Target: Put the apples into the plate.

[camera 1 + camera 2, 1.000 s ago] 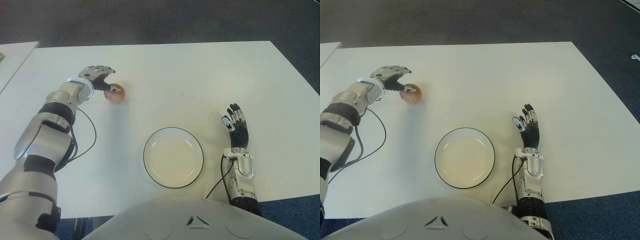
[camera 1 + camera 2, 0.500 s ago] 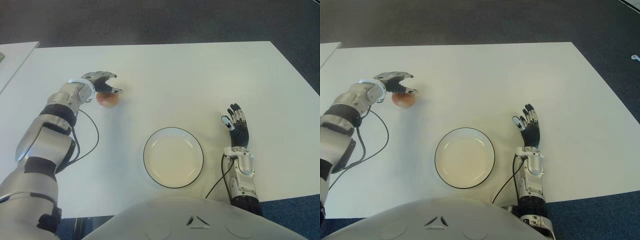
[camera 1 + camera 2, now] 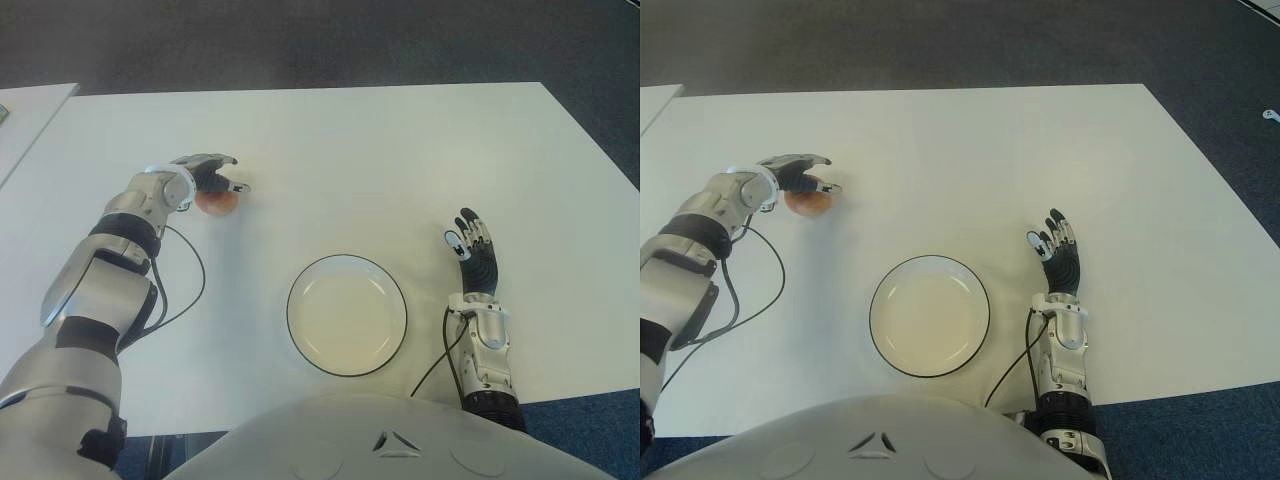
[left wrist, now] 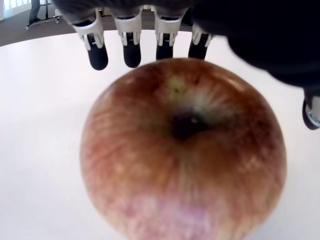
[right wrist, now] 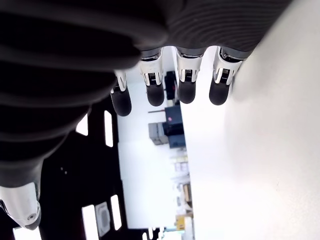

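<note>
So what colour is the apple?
The apple is reddish-brown with pale yellowish streaks, clearest in the left wrist view.

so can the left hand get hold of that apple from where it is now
Probably yes: the left hand is spread over the apple, fingers extended past it and not yet closed, with nothing between them.

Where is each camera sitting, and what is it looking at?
Left eye view: on the head, looking down at the table; shows both arms, the left hand over the apple, and the plate.
Right eye view: beside it, same scene; the right hand lies open beside the plate.
Left wrist view: on the left wrist, facing the apple and fingertips.
Right wrist view: on the right wrist, showing straight fingers.
Shared: the apple.
</note>
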Robot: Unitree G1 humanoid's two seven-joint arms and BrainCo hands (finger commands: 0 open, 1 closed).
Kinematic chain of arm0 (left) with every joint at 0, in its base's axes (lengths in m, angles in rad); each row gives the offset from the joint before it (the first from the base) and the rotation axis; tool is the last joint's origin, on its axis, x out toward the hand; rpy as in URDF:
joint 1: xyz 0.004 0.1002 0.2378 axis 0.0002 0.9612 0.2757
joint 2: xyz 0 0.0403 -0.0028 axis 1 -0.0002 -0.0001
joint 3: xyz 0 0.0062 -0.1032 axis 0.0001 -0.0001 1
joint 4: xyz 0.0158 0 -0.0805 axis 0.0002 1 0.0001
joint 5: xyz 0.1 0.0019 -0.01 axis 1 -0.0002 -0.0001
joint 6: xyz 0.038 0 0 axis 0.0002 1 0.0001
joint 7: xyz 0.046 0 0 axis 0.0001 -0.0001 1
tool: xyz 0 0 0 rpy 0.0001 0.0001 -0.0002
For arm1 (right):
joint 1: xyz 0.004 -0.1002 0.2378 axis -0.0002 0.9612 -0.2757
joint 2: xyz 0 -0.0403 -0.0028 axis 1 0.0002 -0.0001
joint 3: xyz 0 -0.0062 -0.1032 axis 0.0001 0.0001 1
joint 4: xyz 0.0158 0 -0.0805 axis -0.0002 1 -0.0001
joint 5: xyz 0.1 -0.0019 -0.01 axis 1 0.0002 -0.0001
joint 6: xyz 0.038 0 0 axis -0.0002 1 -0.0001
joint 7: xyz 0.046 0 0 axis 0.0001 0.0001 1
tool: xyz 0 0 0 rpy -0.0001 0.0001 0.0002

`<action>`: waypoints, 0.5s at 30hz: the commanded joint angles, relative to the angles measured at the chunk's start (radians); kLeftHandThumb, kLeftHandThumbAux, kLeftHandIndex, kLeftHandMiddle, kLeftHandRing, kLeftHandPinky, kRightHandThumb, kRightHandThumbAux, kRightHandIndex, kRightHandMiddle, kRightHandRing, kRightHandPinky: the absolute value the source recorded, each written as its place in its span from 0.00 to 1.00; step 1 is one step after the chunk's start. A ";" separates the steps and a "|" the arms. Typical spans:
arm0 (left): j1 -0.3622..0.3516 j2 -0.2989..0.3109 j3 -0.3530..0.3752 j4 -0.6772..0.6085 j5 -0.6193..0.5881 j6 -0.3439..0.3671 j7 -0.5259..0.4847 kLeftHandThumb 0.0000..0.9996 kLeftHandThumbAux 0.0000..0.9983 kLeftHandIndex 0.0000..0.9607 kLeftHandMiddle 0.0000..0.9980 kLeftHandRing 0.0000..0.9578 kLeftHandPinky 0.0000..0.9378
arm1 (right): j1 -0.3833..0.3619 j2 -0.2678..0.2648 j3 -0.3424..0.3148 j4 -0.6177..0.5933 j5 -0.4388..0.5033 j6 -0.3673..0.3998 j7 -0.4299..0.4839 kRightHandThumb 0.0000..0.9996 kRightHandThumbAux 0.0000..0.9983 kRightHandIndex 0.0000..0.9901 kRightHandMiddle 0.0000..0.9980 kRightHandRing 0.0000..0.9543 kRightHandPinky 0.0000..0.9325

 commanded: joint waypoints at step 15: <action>0.085 -0.021 -0.034 -0.059 0.035 0.051 0.069 0.26 0.26 0.00 0.00 0.00 0.00 | 0.038 0.019 -0.011 0.049 -0.009 0.045 -0.034 0.23 0.59 0.15 0.11 0.05 0.06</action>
